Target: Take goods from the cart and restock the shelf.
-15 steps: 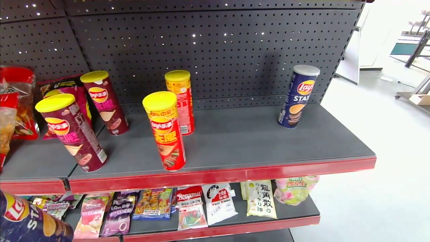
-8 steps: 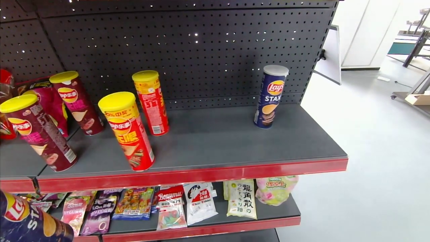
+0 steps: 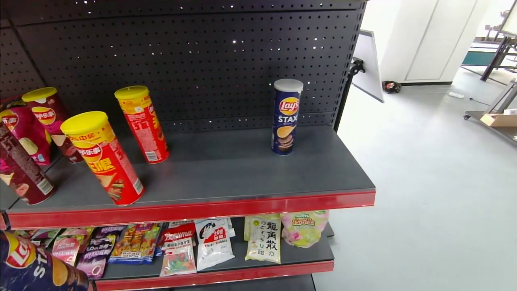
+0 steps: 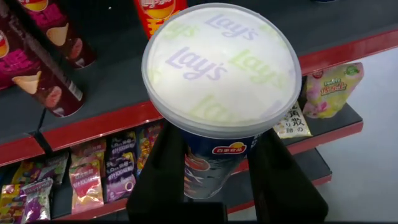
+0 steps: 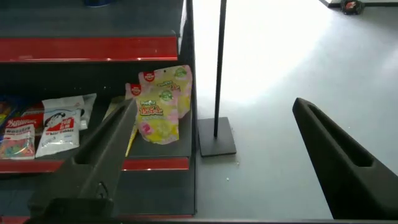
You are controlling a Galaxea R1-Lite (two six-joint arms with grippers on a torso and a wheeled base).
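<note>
**Blue crisp tube held at the near left of a snack shelf**

The left gripper (image 4: 219, 163) is clamped on a dark blue tube of crisps (image 4: 221, 93). One black finger (image 4: 163, 171) presses each side of the tube's body, just below its white lid. From the head view the tube lies low at the near left corner, in front of and below the red front edge of the upper shelf (image 3: 242, 173).

The right gripper (image 5: 224, 155) hangs low near the right end of the shelving, by the lower shelf (image 5: 93, 165) and the grey floor (image 5: 280, 74) — jaws spread wide, nothing between them.

On the upper shelf:
- A second blue tube (image 3: 286, 117) stands upright toward the far right, close to the pegboard back (image 3: 181, 60) and well apart from the other stock.
- Two red tubes with yellow lids stand to its left, the near red tube (image 3: 103, 157) by the front edge and the far red tube (image 3: 142, 123) behind it.
- Two maroon tubes stand farther left — the far maroon tube (image 3: 50, 121) upright at the back, the near maroon tube (image 3: 20, 169) cut off by the view's left edge.

On the lower shelf a row of flat snack packets (image 3: 177, 246) lies side by side. A green-and-pink pouch (image 3: 303, 226) sits at its right end.
</note>
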